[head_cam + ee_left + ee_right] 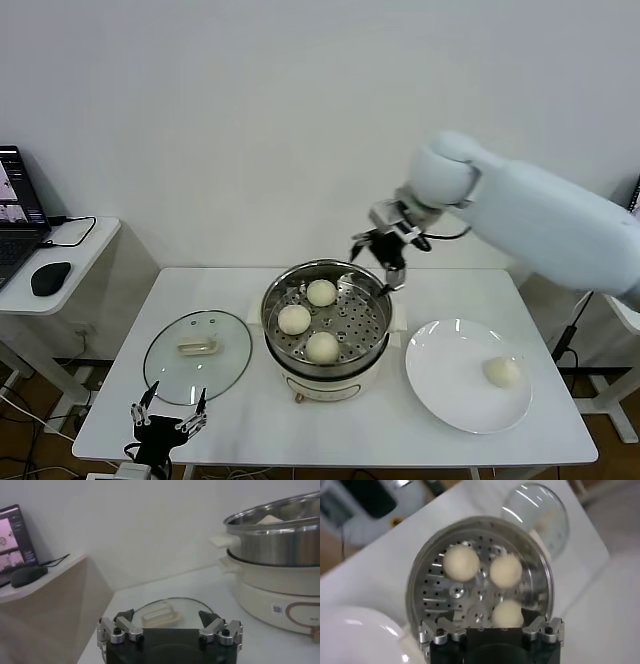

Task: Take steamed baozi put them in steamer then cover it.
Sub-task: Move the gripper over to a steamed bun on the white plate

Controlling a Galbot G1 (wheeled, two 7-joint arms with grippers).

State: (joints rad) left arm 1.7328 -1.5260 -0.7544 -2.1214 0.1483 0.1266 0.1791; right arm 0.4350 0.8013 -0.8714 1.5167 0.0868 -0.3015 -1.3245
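Now the right hand [385,262], spread and empty, hovers over the steamer's [360,345] far rim, three baozi [294,319] below.

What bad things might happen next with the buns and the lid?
1. The last bun lies near the right side of the white plate; a clumsy pinch might roll it off.
2. Three buns already fill the near and left part of the steamer tray, so the fourth may land on one.
3. The right gripper, open, hovers close over the steamer's rim and might bump it.
4. The glass lid lies flat, and its handle could slip from the left gripper in a later lift.
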